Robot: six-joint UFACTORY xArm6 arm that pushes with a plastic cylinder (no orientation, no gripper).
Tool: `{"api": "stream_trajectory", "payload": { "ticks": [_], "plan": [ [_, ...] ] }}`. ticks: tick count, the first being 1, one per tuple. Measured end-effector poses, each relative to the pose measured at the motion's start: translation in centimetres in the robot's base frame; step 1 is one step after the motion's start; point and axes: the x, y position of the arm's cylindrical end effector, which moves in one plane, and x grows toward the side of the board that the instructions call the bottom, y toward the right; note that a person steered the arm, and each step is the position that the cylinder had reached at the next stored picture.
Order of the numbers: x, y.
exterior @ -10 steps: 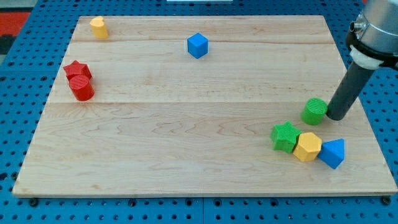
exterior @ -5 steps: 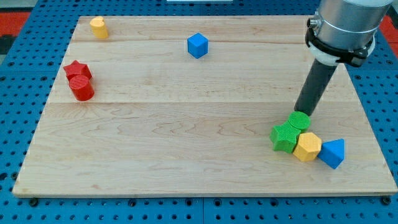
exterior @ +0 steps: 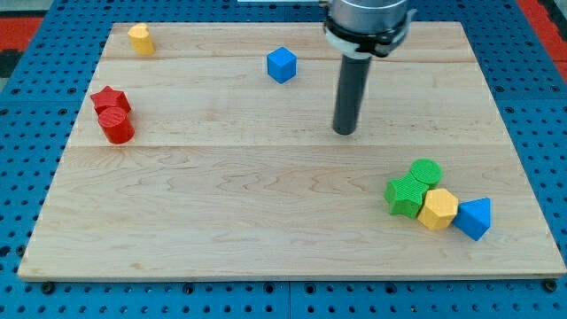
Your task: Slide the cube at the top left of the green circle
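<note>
The blue cube (exterior: 281,65) sits near the view's top, left of centre-right. The green circle (exterior: 426,172) lies at the lower right, touching a green star (exterior: 406,195) and a yellow hexagon block (exterior: 438,209). My tip (exterior: 344,132) rests on the board between them, below and to the right of the blue cube and well up and left of the green circle, touching neither.
A blue triangle block (exterior: 474,218) sits right of the yellow hexagon. A red star (exterior: 110,100) and a red cylinder (exterior: 116,126) touch at the left. A yellow block (exterior: 140,39) stands at the top left. The wooden board (exterior: 221,221) lies on a blue pegboard.
My tip pushed the green circle down-left against the green star and yellow hexagon, then left it and moved up-left toward the board's middle.
</note>
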Motion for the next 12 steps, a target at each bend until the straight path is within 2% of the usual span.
{"api": "stream_trajectory", "payload": {
  "ticks": [1, 2, 4, 5, 6, 7, 8, 9, 10, 11, 12],
  "plan": [
    [0.2, -9.6],
    [-1.5, -15.4],
    [-10.6, -14.1],
    [-13.0, -10.8],
    [-10.3, -1.9],
    [-4.8, 2.6],
    [-4.7, 1.4],
    [-7.8, -4.2],
    [-14.1, -4.5],
    [-15.8, 0.3],
    [-9.0, 5.1]
  ]
}}
